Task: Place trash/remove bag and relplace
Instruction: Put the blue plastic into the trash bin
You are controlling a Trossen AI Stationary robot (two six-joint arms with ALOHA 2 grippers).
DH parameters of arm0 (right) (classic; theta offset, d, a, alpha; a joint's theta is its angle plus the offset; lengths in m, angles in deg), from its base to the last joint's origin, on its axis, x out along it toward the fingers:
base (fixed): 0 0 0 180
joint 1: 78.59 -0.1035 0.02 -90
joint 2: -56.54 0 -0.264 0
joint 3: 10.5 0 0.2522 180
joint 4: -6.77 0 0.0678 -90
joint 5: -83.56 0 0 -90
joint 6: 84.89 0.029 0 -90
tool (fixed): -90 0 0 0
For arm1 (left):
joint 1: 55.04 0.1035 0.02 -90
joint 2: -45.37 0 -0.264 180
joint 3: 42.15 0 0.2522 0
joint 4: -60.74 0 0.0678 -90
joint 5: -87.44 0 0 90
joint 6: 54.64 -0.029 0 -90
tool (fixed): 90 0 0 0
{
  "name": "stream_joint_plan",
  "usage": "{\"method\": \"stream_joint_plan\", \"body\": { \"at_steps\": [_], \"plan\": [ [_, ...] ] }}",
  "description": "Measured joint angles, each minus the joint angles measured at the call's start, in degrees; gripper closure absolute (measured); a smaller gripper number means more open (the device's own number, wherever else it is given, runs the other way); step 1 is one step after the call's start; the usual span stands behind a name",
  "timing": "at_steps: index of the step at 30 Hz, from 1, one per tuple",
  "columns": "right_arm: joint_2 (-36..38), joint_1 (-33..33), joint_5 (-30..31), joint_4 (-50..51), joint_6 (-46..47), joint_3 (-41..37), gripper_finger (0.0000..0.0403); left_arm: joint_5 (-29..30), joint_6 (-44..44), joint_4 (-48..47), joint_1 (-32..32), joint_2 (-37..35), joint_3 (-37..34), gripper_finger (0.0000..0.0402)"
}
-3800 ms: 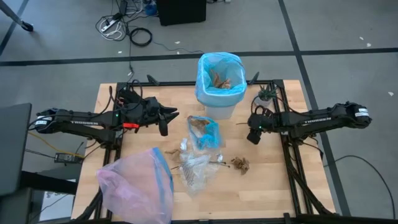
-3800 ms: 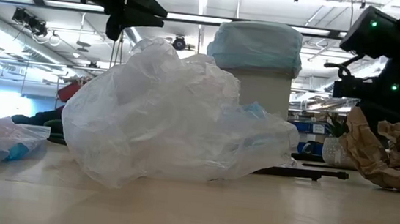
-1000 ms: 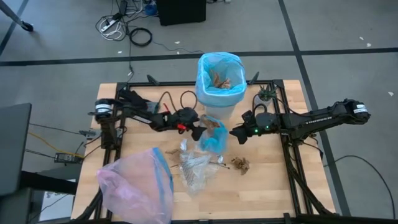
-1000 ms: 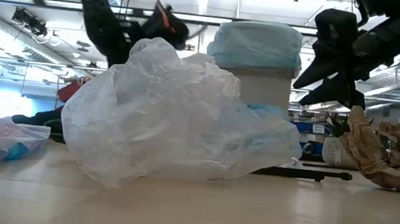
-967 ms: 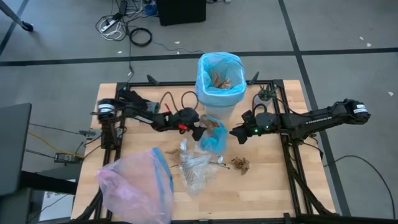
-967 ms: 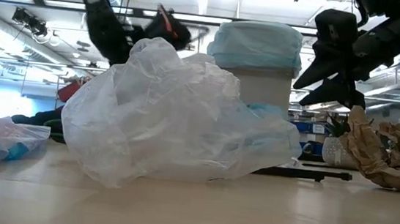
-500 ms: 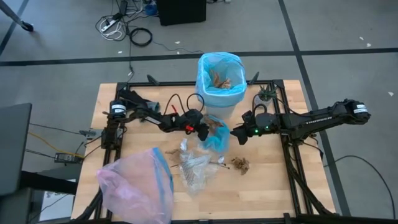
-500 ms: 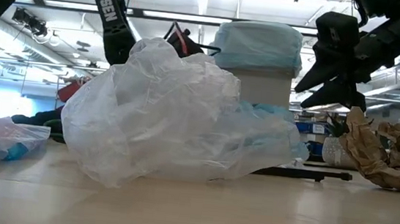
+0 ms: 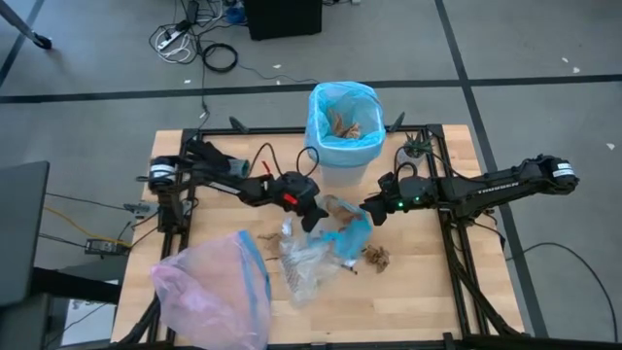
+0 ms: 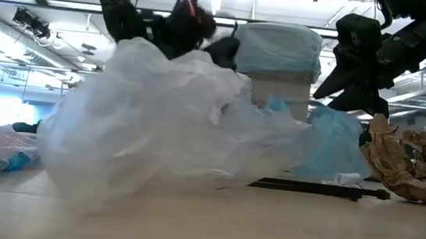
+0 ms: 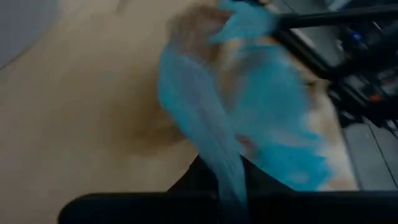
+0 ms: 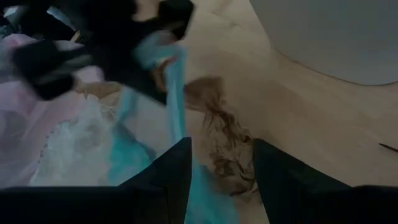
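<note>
Left tool (image 9: 313,216) pinching blue packet (image 9: 348,236), right tool (image 9: 370,214) just beside

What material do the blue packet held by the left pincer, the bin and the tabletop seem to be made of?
Blue packet: thin, see-through plastic film; it crinkles and hangs limp from the shut left pincer.
Bin: probably matte hard plastic, pale and smooth, lined with a thin light-blue bag.
Tabletop: light wood or wood laminate, with faint grain and a soft sheen.

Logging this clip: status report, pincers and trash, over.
Left pincer shut on blue-tinted packet, dragging it. Right pincer open beside it, holding nothing. Lined bin behind; clear wrappers and crumpled brown paper on table.
</note>
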Motion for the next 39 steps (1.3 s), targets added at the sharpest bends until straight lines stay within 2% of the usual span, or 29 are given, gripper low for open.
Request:
{"method": "stream_joint_plan", "body": {
  "at_steps": [7,13,17,24,32,36,39],
  "plan": [
    [0.04,0.00,-0.29,-2.51,0.02,0.00,0.0245,0.60,-4.34,-1.92,-0.21,-12.79,0.00,0.0400],
    [0.04,0.01,-0.20,-3.07,-0.04,-0.02,0.0245,6.48,-7.70,4.14,1.36,-23.99,0.11,0.0401],
    [0.02,0.02,0.11,-3.29,-0.06,-0.02,0.0245,8.79,-9.34,8.28,2.80,-28.27,1.81,0.0401],
    [0.02,0.02,0.66,-3.87,-0.09,-0.02,0.0245,13.05,-18.22,8.72,4.83,-26.87,11.62,0.0401],
    [0.02,0.02,1.09,-4.86,-0.15,-0.02,0.0245,16.37,-25.89,7.19,9.47,-18.77,23.16,0.0401],
    [0.02,0.02,1.09,-4.78,-0.54,-0.02,0.0245,16.55,-27.02,-1.26,12.08,-13.82,29.33,0.0401],
    [0.02,0.02,1.09,-4.67,-0.87,-0.02,0.0245,18.48,-28.14,-12.41,13.31,-10.79,33.74,0.0401]
  ]
}}
